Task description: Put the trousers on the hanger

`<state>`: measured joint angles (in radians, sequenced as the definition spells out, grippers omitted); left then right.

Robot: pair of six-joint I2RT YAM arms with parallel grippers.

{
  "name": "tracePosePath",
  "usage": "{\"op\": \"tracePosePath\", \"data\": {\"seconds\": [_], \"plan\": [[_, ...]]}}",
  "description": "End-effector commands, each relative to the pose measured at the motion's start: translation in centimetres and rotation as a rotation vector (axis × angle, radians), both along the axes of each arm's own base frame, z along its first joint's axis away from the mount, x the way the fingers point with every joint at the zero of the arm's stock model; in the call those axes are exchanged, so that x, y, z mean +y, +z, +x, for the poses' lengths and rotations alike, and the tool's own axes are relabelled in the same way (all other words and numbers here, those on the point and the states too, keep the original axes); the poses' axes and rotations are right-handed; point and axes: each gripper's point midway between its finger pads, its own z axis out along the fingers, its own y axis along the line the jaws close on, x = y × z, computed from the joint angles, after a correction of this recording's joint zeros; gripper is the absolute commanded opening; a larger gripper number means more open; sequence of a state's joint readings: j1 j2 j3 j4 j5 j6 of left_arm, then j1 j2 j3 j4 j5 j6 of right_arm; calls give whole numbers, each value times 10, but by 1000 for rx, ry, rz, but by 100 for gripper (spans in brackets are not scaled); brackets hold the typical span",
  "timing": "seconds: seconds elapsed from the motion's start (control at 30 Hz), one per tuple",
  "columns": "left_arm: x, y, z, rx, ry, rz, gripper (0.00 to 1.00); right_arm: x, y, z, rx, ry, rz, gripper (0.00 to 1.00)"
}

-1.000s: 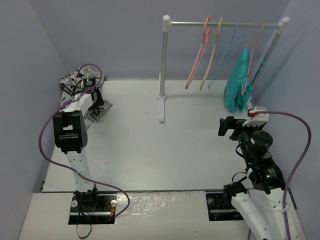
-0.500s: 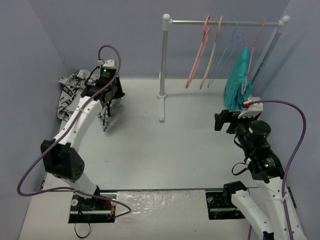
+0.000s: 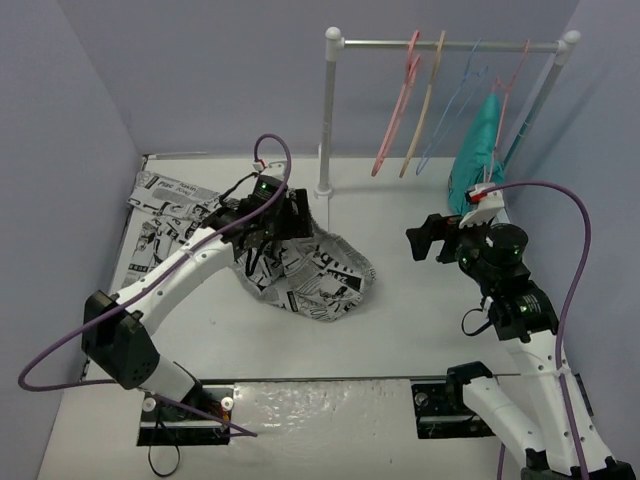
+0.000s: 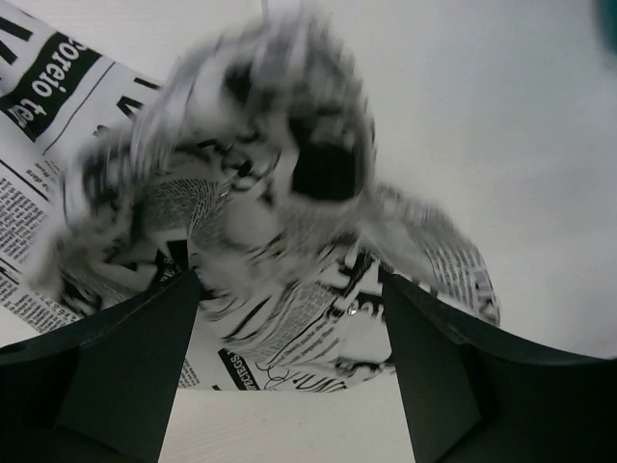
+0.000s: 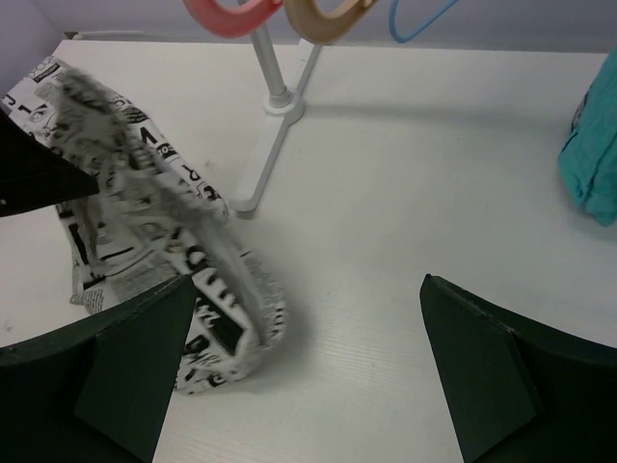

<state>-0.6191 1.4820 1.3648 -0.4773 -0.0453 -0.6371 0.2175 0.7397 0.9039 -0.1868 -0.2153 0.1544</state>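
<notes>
Trousers [image 3: 300, 275] lie crumpled on the bench [image 3: 420, 325]; the newsprint fabric runs from the far-left corner to a rounded heap near centre, w/ the heap's edge just beside the foot of the rack post [image 3: 326, 130]. Left claw [image 3: 266, 224] hangs over the mid part of the fabric; the wrist cam shows its fingers [image 4: 135, 367] spread wide, released, w/ blurred cloth beyond the tips & nothing pinched between; can't tell if it touches the cloth. Hanger [image 3: 393, 115], the thick pink one, hangs on the rail [image 3: 460, 46], well apart from the trousers; beside it are a tan hanger [image 3: 425, 110], a blue wire hanger [image 3: 450, 120] & a teal garment [image 3: 475, 170]. Right claw [image 3: 422, 240] is released, fingers wide & empty, above the bench btw the heap & the teal garment.
</notes>
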Motion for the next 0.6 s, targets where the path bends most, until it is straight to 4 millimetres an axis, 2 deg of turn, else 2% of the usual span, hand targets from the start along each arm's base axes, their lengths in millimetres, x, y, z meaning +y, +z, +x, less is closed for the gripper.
{"op": "tracePosePath", "data": {"seconds": [0.0,0.13,0.17,0.2,0.27,0.37,0.53,0.57], "plan": [[-3,55,30,-174,-28,-8,79,35,-6,11,77,114,96,100],[2,62,41,-202,-47,27,80,61,-32,12,156,136,81,100],[4,64,41,-208,-49,35,80,63,-36,13,159,112,66,100],[9,67,39,-220,-47,37,81,78,-46,9,185,134,51,100],[20,66,36,-224,-33,45,81,91,-63,9,228,104,27,100],[43,50,28,-173,26,53,81,93,-93,18,309,-24,53,100],[84,10,1,-74,95,80,81,83,-149,27,422,-197,67,96],[91,8,-3,-68,108,81,81,82,-161,27,446,-215,58,94]]}}
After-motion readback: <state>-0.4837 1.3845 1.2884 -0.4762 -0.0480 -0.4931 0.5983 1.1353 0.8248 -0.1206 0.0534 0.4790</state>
